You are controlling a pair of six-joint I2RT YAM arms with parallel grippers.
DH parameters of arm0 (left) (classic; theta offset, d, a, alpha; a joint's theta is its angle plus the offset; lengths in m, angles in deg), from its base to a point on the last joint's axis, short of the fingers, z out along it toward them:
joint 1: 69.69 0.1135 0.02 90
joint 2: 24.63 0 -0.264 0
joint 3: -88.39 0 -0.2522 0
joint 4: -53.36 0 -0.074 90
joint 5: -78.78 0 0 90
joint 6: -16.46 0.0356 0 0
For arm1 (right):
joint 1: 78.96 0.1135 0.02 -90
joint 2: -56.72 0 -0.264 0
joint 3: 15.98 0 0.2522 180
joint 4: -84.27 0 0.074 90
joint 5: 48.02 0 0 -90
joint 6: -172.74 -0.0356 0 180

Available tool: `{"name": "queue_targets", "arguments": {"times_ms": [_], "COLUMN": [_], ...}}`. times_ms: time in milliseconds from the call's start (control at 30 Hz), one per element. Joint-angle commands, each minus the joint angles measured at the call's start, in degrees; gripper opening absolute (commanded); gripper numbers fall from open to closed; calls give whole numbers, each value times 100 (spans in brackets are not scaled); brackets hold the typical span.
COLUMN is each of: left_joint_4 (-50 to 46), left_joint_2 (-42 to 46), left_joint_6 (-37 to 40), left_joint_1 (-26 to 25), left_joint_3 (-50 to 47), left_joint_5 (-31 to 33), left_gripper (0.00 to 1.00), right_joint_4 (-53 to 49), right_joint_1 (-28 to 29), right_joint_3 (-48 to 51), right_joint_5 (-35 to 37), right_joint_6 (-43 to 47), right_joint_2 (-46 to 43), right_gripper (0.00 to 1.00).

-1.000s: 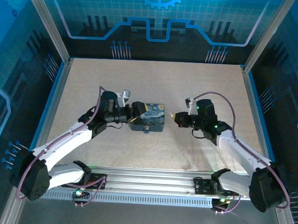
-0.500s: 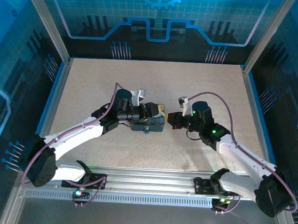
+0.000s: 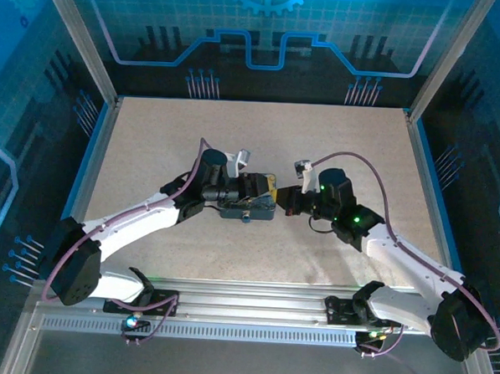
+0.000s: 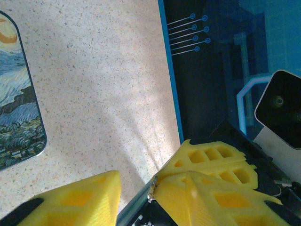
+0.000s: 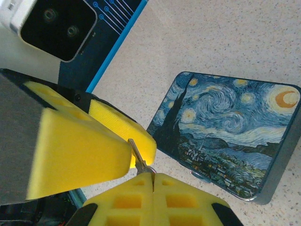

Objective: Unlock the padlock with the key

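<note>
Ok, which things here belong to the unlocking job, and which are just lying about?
Job: thin metal key, pinched in the right gripper; left gripper, jaws apart at the key; tiny bluish padlock.
Lying about: rectangular blue-and-yellow Starry Night tin box on the speckled table, the padlock at its near edge.

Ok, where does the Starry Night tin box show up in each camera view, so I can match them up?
Top external: the Starry Night tin box sits near the middle of the picture.
Left wrist: it is at the left edge, cut off by the frame.
Right wrist: it is right of centre, with the painted lid in plain sight.
Shared landmark: the speckled beige tabletop under it, with its blue edge strip.
</note>
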Motion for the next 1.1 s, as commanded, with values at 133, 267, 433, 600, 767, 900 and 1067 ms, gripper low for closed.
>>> {"name": "queue_targets", "arguments": {"times_ms": [133, 267, 433, 600, 767, 900, 1067], "left_joint_4": [165, 165, 105, -102, -168, -295, -818], "left_joint_2": [-5, 4, 54, 192, 354, 466, 689], "left_joint_6": [29, 33, 100, 332, 552, 895, 1725], "left_joint_1": [-44, -46, -48, -40, -42, -40, -17], "left_joint_3": [161, 147, 138, 155, 138, 207, 465], "left_joint_5": [87, 97, 161, 274, 301, 184, -79], "left_gripper": [29, 26, 19, 5, 0, 0, 0], "right_joint_4": [84, 21, -46, -198, -81, 101, 512], "right_joint_1": [112, 123, 129, 106, -8, -295, -787], "right_joint_3": [-211, -245, -255, -240, -169, -118, 35], "right_joint_5": [-32, -33, -24, 1, -376, -993, -2030], "right_joint_6": [-1, 18, 67, 209, 220, 165, -15], "right_joint_2": [69, 93, 93, 16, -72, -185, -408], "right_gripper": [0, 0, 0, 0, 5, 19, 35]}}
